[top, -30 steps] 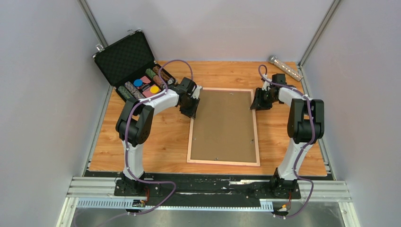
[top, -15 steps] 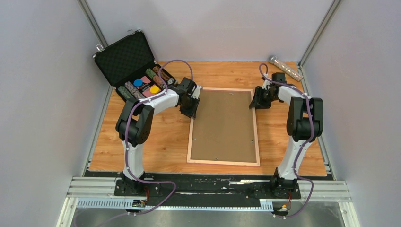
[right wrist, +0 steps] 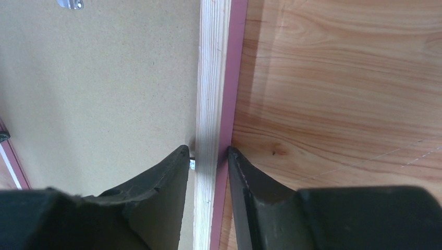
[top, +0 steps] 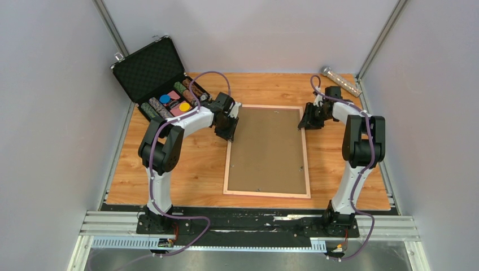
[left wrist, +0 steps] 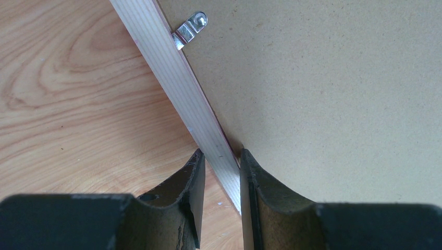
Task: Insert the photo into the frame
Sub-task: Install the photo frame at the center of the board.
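The frame (top: 266, 194) lies back-up in the middle of the table, with the plain brown backing board (top: 265, 149) filling it. The photo is hidden. My left gripper (top: 230, 130) is shut on the frame's left rail near the far corner. In the left wrist view the light wood rail (left wrist: 172, 73) runs between the fingers of that gripper (left wrist: 221, 161). My right gripper (top: 305, 122) is shut on the right rail near the far corner. In the right wrist view the wood and pink rail (right wrist: 215, 78) sits between the fingers of that gripper (right wrist: 208, 155).
An open black foam-lined case (top: 149, 68) with coloured pieces stands at the back left, close behind the left arm. A metal cylinder (top: 342, 81) lies at the back right. A metal turn clip (left wrist: 190, 28) sits on the board by the left rail.
The right gripper has shifted slightly toward the far end of the right rail. The left arm and the frame have not visibly moved.
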